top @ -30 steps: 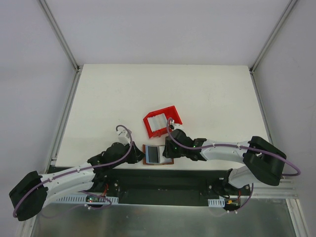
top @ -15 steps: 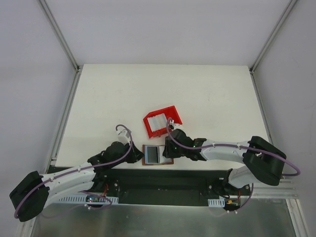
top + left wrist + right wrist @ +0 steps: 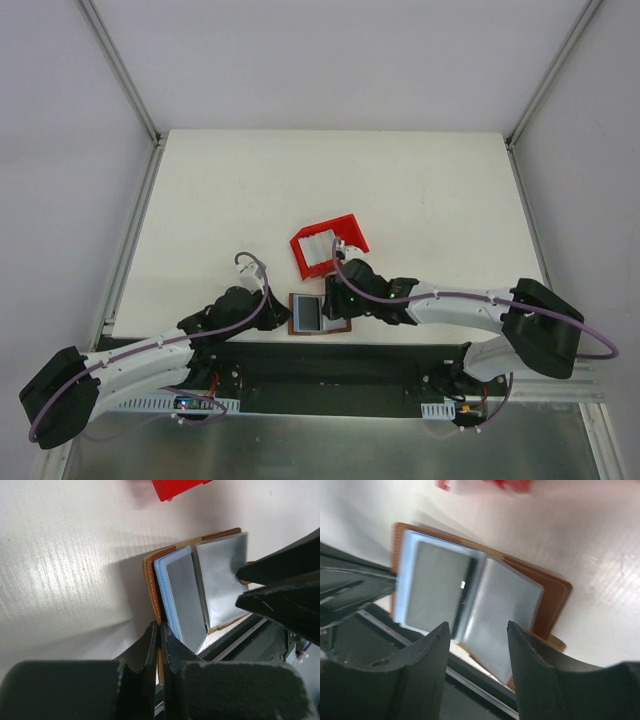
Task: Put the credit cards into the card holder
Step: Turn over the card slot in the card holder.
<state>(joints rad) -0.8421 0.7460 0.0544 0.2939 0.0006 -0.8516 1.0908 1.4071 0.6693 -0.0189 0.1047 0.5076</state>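
Observation:
The brown card holder (image 3: 343,325) lies open at the table's near edge, its pale grey-blue sleeves (image 3: 220,575) facing up. My left gripper (image 3: 160,629) is shut on the holder's brown left edge (image 3: 151,587). A grey card (image 3: 437,587) sits in the left sleeve. My right gripper (image 3: 478,626) hovers open over the loose right sleeve (image 3: 505,615), with nothing between its fingers. In the top view the left gripper (image 3: 283,311) and right gripper (image 3: 334,298) flank the holder. More whitish credit cards (image 3: 321,247) lie in the red tray.
The red open-topped tray (image 3: 345,222) stands just beyond the holder, close behind the right wrist. The table's near edge (image 3: 400,343) runs right under the holder, with the dark base rail below it. The white table (image 3: 230,190) stretches away behind.
My left gripper has closed onto the card holder's left edge. My right gripper has opened wider and shifted slightly left over the holder. The holder has stayed put.

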